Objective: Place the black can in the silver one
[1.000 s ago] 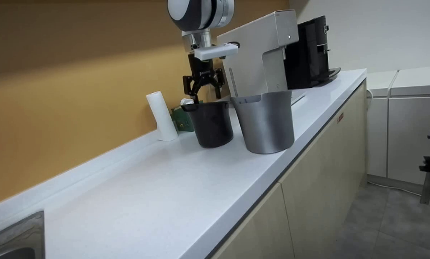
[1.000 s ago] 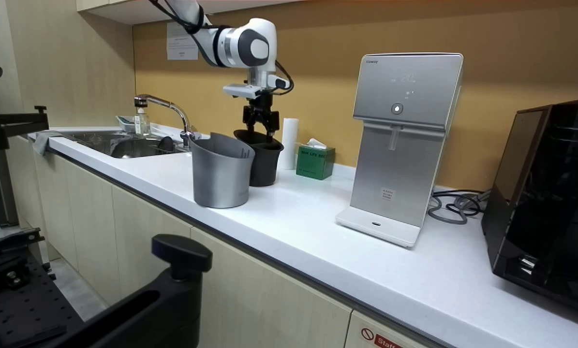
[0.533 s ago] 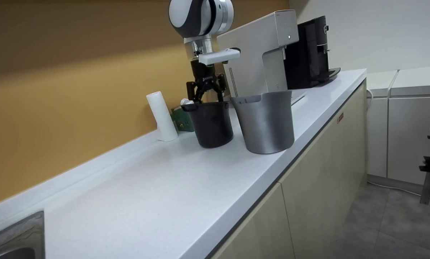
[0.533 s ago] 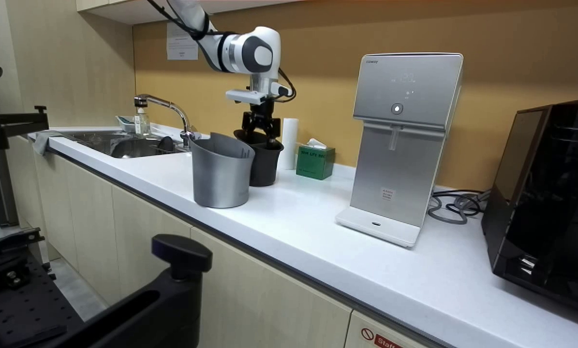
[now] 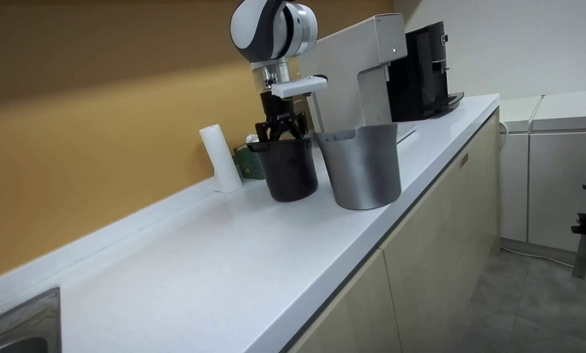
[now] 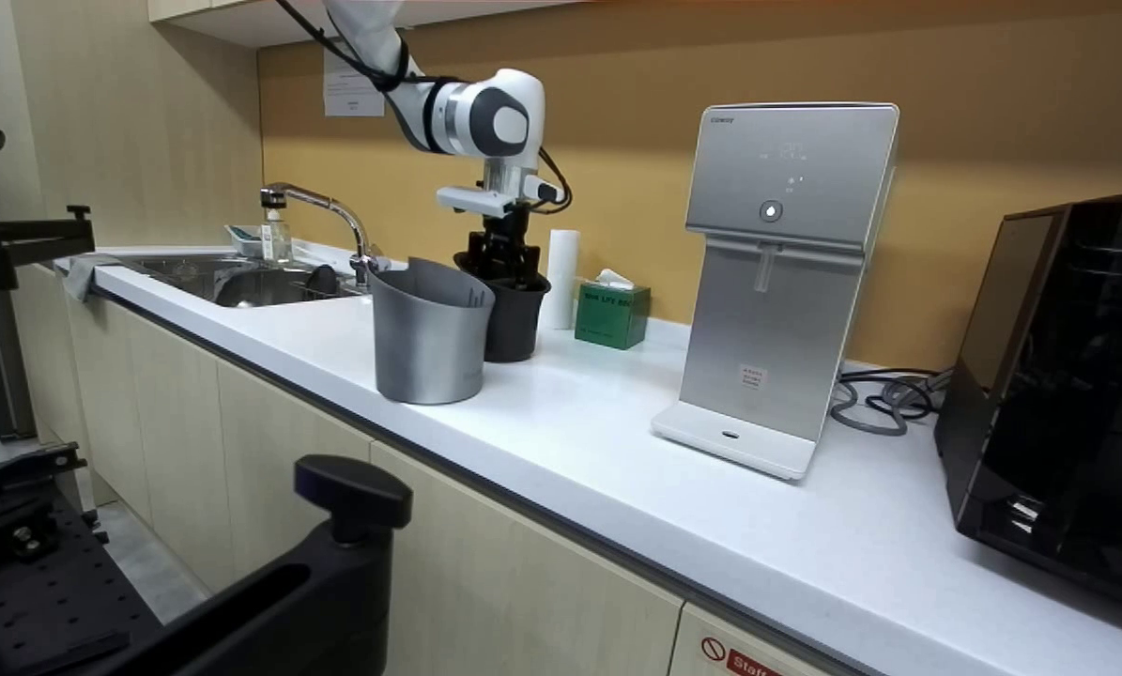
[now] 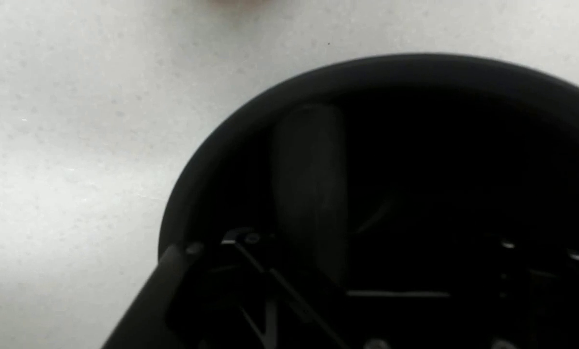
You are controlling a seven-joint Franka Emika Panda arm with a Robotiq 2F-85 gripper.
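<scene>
The gripper (image 5: 282,135) points down over the black can (image 5: 291,171) with its jaws apart: in both exterior views the upper parts of its two fingers (image 5: 302,125) stand well separated, while their lower ends sink below the can's rim and are hidden. Whether they touch the wall inside cannot be told, and in the wrist view the mouth of the can is too dark to settle it. The black can stands upright on the pale counter (image 6: 579,404), set back from the front edge. Just beside it, close to that front edge, the silver one (image 5: 366,171) stands upright; their bases are apart, but whether the rims touch cannot be told. Above the gripper comes the white and dark arm (image 6: 485,117), a pale bar (image 6: 474,199) fixed at its wrist. Along the back edge of the counter stand a white paper roll (image 6: 561,282) and, next to it, a green tissue box (image 6: 610,314). Farther along is a grey water dispenser (image 6: 772,347), then a black machine (image 5: 420,73), the thing nearest the far front corner; between those two, toward the back edge, lie cables (image 6: 889,422). At the opposite end a steel sink (image 5: 33,311) is set into the counter, a faucet (image 6: 361,263) rising on its back-edge side.
</scene>
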